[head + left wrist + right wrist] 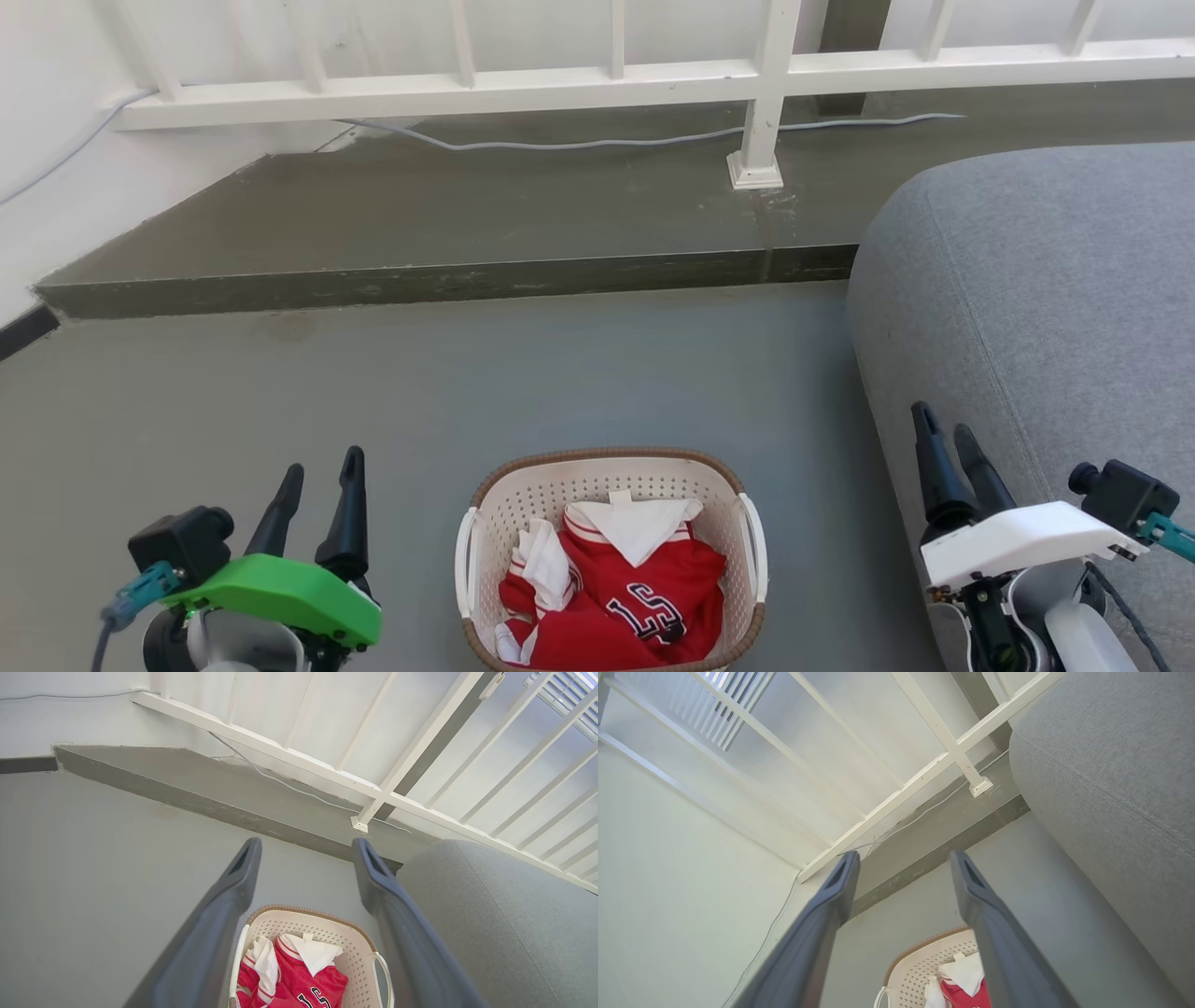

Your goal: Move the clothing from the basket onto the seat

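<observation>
The clothing (621,593) is a crumpled heap of red fabric with white trim and dark outlined characters, lying in the cream basket (611,481) with its brown rim on the floor at the bottom centre. The grey seat (1046,299) fills the right side. My left gripper (322,485) stands open to the left of the basket, nothing between its fingers. Over the seat's near edge, right of the basket, my right gripper (948,439) is open and empty too. The left wrist view has the clothing (292,977) low between the fingers, with the basket (327,926) and the seat (504,914).
A raised dark step (467,224) runs across the back, with a white railing (766,84) and a thin cable (597,143) on it. A white wall (47,112) stands at the left. Grey floor (467,373) spreads ahead of the basket.
</observation>
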Controlling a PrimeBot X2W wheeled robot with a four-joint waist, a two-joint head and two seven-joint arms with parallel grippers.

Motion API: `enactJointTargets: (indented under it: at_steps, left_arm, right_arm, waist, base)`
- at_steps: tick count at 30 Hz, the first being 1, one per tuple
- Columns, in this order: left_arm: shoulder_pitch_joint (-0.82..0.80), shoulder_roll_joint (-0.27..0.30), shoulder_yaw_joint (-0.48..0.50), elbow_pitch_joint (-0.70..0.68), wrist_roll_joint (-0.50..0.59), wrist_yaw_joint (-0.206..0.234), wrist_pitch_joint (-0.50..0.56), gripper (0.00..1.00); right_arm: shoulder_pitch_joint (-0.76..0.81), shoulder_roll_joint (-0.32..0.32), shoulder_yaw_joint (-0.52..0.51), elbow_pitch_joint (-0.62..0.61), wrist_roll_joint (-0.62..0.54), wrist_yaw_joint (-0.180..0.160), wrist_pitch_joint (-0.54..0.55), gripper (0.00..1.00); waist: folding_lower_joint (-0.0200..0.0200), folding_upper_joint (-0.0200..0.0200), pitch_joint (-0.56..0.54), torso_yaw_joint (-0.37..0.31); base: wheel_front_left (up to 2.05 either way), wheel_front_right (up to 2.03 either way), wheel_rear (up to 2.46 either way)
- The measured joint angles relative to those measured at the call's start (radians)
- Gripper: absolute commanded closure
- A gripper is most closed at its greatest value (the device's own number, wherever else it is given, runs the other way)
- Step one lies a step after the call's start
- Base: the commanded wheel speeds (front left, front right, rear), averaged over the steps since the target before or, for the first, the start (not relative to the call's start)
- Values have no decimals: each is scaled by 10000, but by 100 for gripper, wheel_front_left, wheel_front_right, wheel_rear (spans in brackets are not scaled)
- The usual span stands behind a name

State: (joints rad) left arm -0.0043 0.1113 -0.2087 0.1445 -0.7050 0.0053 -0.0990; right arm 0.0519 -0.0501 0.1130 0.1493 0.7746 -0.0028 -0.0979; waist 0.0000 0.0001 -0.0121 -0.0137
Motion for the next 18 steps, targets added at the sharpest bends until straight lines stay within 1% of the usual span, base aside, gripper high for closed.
enactJointTargets:
  at_steps: [2, 3, 9, 13, 18]
  left_arm:
    - [3, 2, -111, -46, 290, 84, -38, 0]
    - [8, 2, -163, -75, 499, 102, -100, 0]
    - [16, 15, -288, -263, 1342, 253, -309, 0]
    - [23, 56, -380, -357, 1987, 320, -441, 0]
    - [29, 77, -470, -562, 2775, 495, -616, 0]
  right_arm:
    - [1, -2, 79, -69, -313, -10, -104, 0]
    - [1, -4, 130, -107, -472, -82, -130, 0]
    - [20, -6, 341, -242, -1325, -182, -337, 0]
    - [51, -10, 483, -353, -1916, -332, -441, 0]
    - [188, -17, 627, -483, -2642, -435, -639, 0]
  waist:
    - [0, 0, -10, -4]
    - [0, 0, -14, -6]
    - [0, 0, -33, -23]
    - [0, 0, -40, -39]
    - [0, 0, -47, -57]
  base:
    - [0, 0, 0]
    - [0, 0, 0]
    - [0, 0, 0]
    - [0, 0, 0]
    - [0, 0, 0]
